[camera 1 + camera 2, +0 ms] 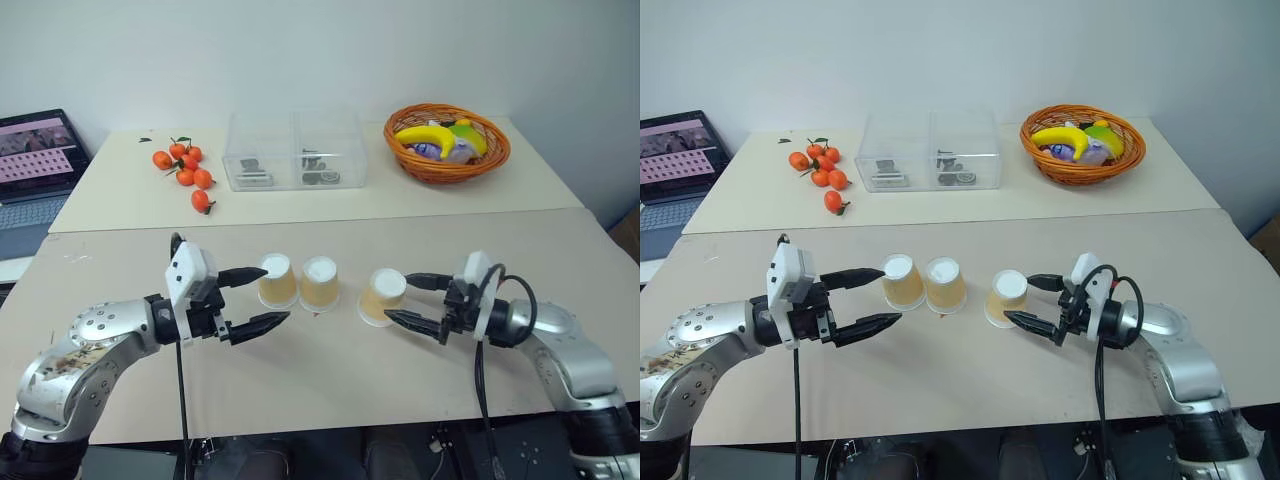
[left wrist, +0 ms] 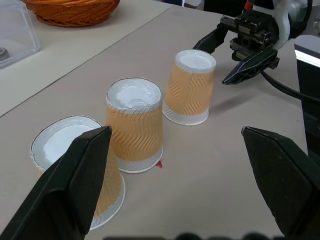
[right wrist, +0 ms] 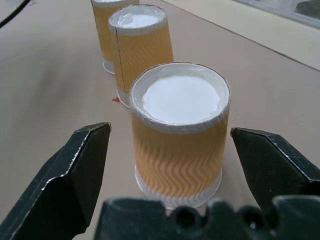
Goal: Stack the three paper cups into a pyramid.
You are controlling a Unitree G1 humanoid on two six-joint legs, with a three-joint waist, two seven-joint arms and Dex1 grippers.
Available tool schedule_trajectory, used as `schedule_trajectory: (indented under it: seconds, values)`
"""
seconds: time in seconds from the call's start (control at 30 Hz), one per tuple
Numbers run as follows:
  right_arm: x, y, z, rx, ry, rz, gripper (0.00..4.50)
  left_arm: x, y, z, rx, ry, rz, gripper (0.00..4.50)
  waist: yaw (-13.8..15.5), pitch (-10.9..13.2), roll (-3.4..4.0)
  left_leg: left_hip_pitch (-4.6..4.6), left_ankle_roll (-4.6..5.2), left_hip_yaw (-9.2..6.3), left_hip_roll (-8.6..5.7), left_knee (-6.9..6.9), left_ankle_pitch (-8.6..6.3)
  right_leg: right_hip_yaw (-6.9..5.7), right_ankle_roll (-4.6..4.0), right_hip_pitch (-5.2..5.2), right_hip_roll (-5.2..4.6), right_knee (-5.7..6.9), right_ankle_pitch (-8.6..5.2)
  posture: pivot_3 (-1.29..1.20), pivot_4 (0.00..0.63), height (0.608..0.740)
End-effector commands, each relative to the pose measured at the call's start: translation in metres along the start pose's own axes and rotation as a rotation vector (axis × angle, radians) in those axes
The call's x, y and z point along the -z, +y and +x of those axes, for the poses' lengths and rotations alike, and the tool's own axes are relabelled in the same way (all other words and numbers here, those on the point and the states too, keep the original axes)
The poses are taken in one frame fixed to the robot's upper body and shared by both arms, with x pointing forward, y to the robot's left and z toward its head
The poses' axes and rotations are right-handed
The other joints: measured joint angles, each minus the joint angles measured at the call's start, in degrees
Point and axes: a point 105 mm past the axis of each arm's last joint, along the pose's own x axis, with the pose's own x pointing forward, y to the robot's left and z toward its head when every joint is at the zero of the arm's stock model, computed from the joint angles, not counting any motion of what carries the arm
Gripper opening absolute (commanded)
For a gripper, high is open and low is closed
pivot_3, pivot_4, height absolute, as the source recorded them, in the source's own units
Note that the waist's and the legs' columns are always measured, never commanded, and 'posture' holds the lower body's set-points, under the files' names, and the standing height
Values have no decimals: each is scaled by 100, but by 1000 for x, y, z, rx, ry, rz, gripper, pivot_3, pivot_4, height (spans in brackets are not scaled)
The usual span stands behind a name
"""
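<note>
Cups (image 1: 319, 283) stood upside down mid-frame, and the right gripper (image 1: 417, 303) sat closest, fingers wide around the right-hand cup (image 1: 381, 296), while the left gripper (image 1: 262, 297) gaped wide too.

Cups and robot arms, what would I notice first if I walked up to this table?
First, three small tan-orange paper cups standing upside down in a row on the beige table, two close together and one apart. An open black-fingered left hand reaches toward one end of the row and an open right hand straddles the lone cup at the other. Further back sit small oranges and a woven orange basket with a banana.
</note>
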Motion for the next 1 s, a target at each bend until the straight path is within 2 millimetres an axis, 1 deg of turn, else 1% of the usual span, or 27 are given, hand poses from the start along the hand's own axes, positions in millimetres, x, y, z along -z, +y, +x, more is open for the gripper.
schedule_trajectory:
  seconds: [0.03,0.13,0.27,0.33,0.37,0.4,0.47,0.6,0.7,0.77,0.8,0.87,0.9,1.0]
  values:
    - [-10,-6,7,-8,-38,-68,4500,-9,-3,-2,-7,-34,1,4443,0,0,0,0,0,0,3,0,0,0,0,0,4,0,0,0,150,730]
    - [-12,-10,15,-13,-50,-77,4500,-10,-4,-7,-12,-38,-27,4443,-16,0,0,-1,0,0,4,0,0,0,-2,-3,5,-1,1,0,150,730]
    - [-15,-11,18,-39,-67,-70,4500,-13,-3,-14,-39,-49,-52,4443,-12,0,0,-4,-1,0,5,-1,0,0,-4,-8,6,0,2,0,150,730]
    - [-16,-11,18,-49,-75,-66,3999,-12,-2,-18,-57,-50,-65,4500,-8,0,0,-5,-1,0,5,-1,0,0,-4,-8,6,0,2,0,150,730]
    - [-16,-11,18,-48,-75,-68,3817,-12,-1,-20,-68,-54,-72,4500,-5,0,0,-4,-1,0,5,-1,0,0,-4,-8,6,0,3,0,150,730]
    - [-16,-12,19,-46,-75,-68,3389,-11,1,-23,-85,-60,-86,4500,-5,0,0,-4,-1,0,5,-1,0,0,-4,-8,6,0,3,0,150,730]
    - [-16,-14,20,-37,-71,-72,2794,-8,7,-30,-134,-71,-114,4500,-18,0,1,-4,-1,0,5,-1,0,0,-5,-8,7,0,3,0,150,730]
    - [-23,-14,20,-61,-72,-93,2794,2,21,-51,-243,-69,-174,4500,-56,0,1,-2,-1,0,8,-1,1,0,-8,-8,10,2,5,0,150,730]
    - [-46,-20,17,-75,-102,-148,2794,17,23,-66,-295,-27,-199,4500,-111,1,3,-2,-1,0,10,-2,1,0,-8,-9,12,0,5,0,150,730]
    - [-60,-23,15,-83,-127,-160,2794,23,23,-70,-306,-13,-206,4500,-120,1,3,-4,-1,1,10,-1,1,0,-8,-10,12,0,5,0,150,730]
    - [-72,-24,15,-95,-149,-178,2794,26,22,-71,-307,-7,-212,4500,-119,1,3,-4,-1,1,10,-1,1,0,-9,-10,12,0,5,0,150,730]
    - [-105,-26,15,-130,-196,-230,2794,31,19,-70,-305,2,-214,4500,-126,5,7,-4,-1,1,14,0,1,0,-10,-10,15,1,6,0,150,730]
    - [-117,-26,16,-146,-208,-252,2794,32,18,-68,-302,1,-214,4500,-135,8,12,-6,-3,2,13,0,1,0,-12,-12,15,-1,8,0,150,730]
    - [-132,-30,27,-149,-198,-275,2794,33,16,-65,-310,-20,-221,4500,-125,6,10,-5,-4,4,24,-3,2,1,-14,-14,25,-1,10,0,150,730]
